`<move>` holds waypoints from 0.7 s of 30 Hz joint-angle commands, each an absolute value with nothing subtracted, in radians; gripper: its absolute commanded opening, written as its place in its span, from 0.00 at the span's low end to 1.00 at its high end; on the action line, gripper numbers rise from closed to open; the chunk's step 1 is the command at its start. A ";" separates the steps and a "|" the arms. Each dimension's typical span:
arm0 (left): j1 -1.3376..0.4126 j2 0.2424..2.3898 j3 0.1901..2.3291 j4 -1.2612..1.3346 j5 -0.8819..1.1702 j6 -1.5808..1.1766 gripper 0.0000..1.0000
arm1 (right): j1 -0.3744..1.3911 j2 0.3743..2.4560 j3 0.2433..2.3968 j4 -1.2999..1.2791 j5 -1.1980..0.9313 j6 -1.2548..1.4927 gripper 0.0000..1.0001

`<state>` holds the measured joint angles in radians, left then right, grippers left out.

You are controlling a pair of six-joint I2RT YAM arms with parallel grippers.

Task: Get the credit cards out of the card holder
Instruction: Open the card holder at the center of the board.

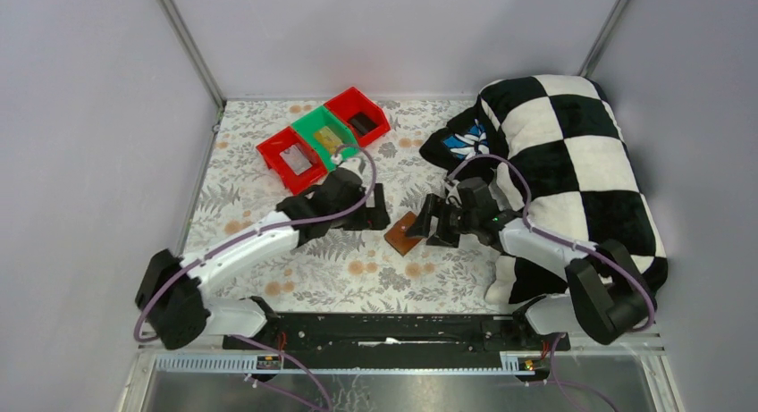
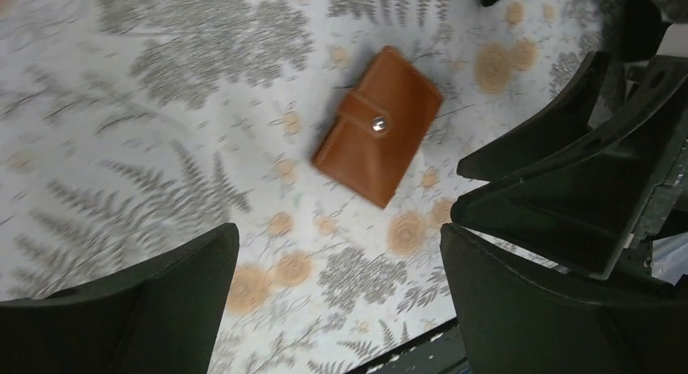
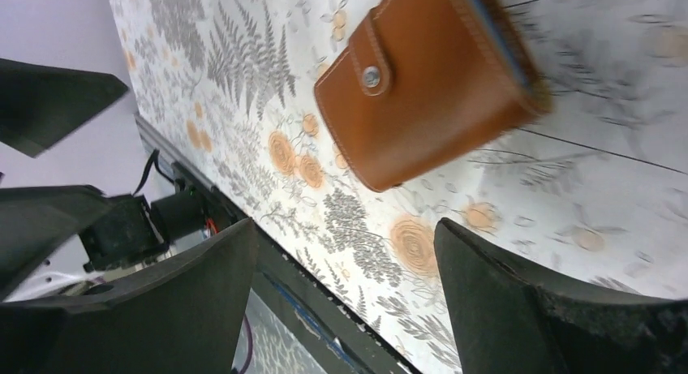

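**Status.** Card holder (image 1: pixel 404 232) lies flat on desk (image 1: pixel 295 278), closed, snap tab (image 2: pixel 377 124) fastened. It sits between both grippers and touches neither. Credit cards not in view; presumably inside.

- Left gripper (image 1: pixel 376 217): spread wide, nothing held, just left of holder.
- Right gripper (image 1: pixel 435 221): spread wide, nothing held, just right of holder.

**Risks (est.).**
1. Holder sits flush on desk w/ no raised edge. A finger coming in low may shove it sideways instead of getting under it.
2. Snap tab is fastened. Pulling it w/o pinning the body would drag the whole holder.
3. Grippers are close together. Simultaneous approach may cause finger-to-finger contact.
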<state>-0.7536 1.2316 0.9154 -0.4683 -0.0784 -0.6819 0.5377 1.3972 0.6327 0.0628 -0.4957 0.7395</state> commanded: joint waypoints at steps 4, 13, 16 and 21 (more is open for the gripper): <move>-0.840 1.578 1.151 -0.361 0.086 -0.478 0.99 | 0.446 1.254 0.581 -0.083 -0.320 0.761 0.84; -0.942 1.772 1.252 -0.434 -0.065 -0.351 0.71 | 0.392 1.156 0.491 -0.075 -0.305 0.850 0.84; -0.944 1.794 1.260 -0.426 -0.101 -0.341 0.63 | 0.385 1.145 0.476 -0.085 -0.300 0.853 0.84; -0.946 1.850 1.297 -0.433 -0.166 -0.325 0.59 | 0.385 1.148 0.459 -0.074 -0.320 0.867 0.84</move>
<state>-0.9489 1.8175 1.2316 -0.4480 -0.0814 -0.3618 0.3904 1.1629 0.4751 -0.0711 -0.3298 0.8429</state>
